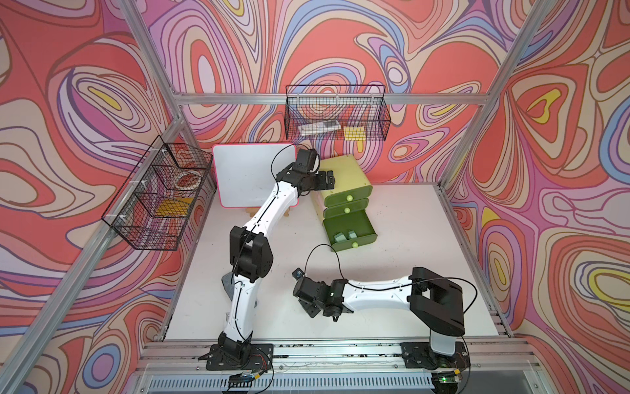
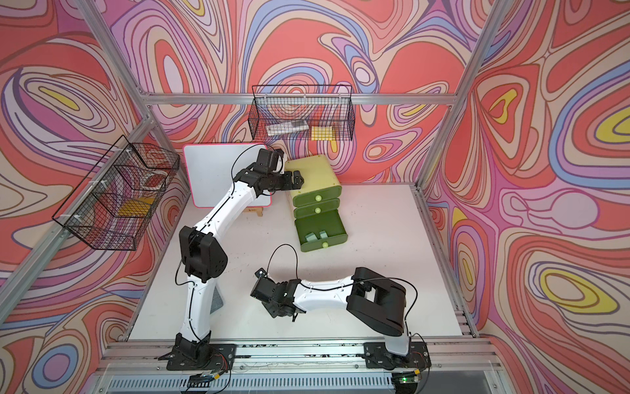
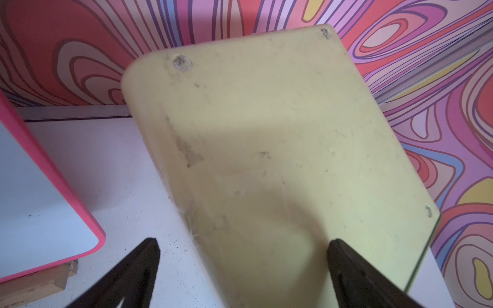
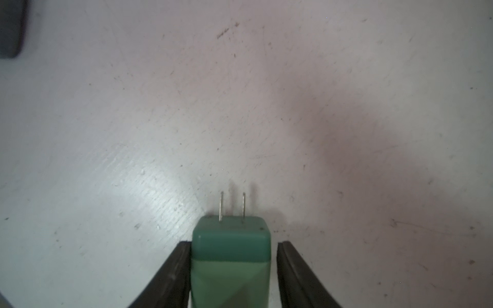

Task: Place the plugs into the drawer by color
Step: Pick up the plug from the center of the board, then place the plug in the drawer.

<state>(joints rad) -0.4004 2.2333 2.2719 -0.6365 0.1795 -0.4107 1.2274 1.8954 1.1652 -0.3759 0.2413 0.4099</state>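
- While the right gripper [image 4: 234, 242] straddles a mint green plug [image 4: 230, 266], a gap shows on one side.
- Spread wide, the left gripper [image 3: 242, 244] hangs over the drawer [image 3: 266, 128].

Drawer [image 1: 344, 174] was the pale yellow-green chest with rounded corners, upright near the back wall and skewed to the table edge. In the left wrist view its top panel [image 3: 266, 133] looked scuffed. We saw the upper two dark green fronts shut and the bottom drawer [image 1: 354, 221] open, its round light knob facing front. First mint plug [image 1: 339, 236] and second mint plug [image 1: 351, 234] sat side by side inside, near the front wall. Third mint plug [image 4: 230, 256] had a darker teal prong face and two prongs pointing away from the wrist camera. It sat between the right gripper [image 4: 234, 244] fingers, one touching, the other just clear. Both top views hid it.
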